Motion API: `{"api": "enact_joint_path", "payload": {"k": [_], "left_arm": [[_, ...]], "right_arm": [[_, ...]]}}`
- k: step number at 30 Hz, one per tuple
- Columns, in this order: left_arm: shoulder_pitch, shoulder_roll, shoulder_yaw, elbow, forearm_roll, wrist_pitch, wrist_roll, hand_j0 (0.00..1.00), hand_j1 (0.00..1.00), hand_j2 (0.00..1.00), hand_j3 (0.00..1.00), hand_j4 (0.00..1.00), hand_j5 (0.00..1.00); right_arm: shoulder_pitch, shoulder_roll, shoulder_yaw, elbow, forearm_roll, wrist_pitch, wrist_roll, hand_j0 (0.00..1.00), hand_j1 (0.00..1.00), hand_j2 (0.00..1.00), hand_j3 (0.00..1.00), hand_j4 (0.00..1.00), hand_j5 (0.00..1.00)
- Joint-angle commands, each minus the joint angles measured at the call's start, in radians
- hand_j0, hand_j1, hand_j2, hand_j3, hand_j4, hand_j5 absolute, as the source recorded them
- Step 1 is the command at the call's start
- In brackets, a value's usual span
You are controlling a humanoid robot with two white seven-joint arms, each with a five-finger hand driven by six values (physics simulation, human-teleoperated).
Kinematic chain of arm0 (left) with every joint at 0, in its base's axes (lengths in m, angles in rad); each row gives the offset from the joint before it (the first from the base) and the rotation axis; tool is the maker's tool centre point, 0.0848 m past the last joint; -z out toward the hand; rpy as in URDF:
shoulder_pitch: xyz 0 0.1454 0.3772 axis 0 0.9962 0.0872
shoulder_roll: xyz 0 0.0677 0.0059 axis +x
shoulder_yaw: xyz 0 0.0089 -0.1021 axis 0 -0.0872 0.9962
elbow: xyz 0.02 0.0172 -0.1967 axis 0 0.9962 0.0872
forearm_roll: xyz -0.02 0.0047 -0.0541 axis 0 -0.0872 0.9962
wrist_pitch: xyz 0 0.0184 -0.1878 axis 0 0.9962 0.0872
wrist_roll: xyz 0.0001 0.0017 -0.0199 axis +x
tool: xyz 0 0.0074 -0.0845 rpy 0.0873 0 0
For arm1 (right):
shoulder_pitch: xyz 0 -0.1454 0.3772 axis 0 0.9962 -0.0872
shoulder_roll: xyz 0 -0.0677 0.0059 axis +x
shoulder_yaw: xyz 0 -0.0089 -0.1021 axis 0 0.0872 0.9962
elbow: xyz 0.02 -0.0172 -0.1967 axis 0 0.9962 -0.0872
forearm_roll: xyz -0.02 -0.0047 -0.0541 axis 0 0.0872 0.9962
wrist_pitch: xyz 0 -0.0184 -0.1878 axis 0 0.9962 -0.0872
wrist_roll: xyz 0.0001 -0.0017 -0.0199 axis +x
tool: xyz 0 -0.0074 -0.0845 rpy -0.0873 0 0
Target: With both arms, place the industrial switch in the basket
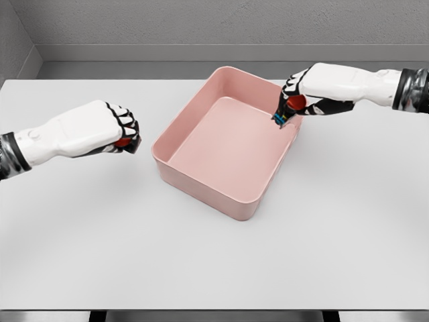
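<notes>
Looking down from the head camera: a pink basket point(201, 182) sits angled on the white table point(214, 261), its rim unobstructed on the near and left sides. The right hand point(299, 100) reaches in from the right and hangs over the basket's far right rim, fingers closed around an industrial switch point(289, 111) with a red cap and a dark body; the switch's lower end dips just inside that rim, above the basket floor. The left hand point(114, 131) is well left of the basket, apart from its wall, fingers clenched around something red that is mostly hidden; what it is cannot be told. Broad open table lies in front of the basket and at both sides.
</notes>
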Motion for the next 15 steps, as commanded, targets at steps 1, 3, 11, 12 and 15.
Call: {"api": "enact_joint_path", "payload": {"k": [1,3,11,12,15], "left_arm": [[-0.003,-0.014,-0.016,-0.001,0.002,0.002,0.0,0.28,0.28,0.28,0.28,0.28,0.28],[-0.021,-0.016,-0.028,0.001,0.002,0.002,0.0,0.28,0.28,0.28,0.28,0.28,0.28],[-0.084,-0.059,-0.051,0.001,0.002,0.002,-0.002,0.28,0.28,0.28,0.28,0.28,0.28],[-0.089,-0.071,-0.055,0.001,0.002,0.002,-0.002,0.28,0.28,0.28,0.28,0.28,0.28],[-0.11,-0.094,-0.06,0.002,-0.004,0.002,-0.003,0.28,0.28,0.28,0.28,0.28,0.28]], "right_arm": [[0.0,0.019,0.002,0.002,-0.006,0.003,0.0,0.48,0.48,0.48,0.48,0.48,0.48],[-0.008,0.032,0.015,0.003,-0.006,0.003,0.0,0.48,0.48,0.48,0.48,0.48,0.48],[-0.023,0.077,0.035,0.018,-0.006,0.003,-0.003,0.59,0.59,0.59,0.59,0.59,0.59],[-0.023,0.086,0.036,0.017,-0.006,0.003,-0.011,0.88,0.88,0.88,0.88,0.88,0.88],[-0.023,0.086,0.035,0.018,-0.006,0.003,-0.014,1.0,1.0,1.0,1.0,1.0,1.0]]}}
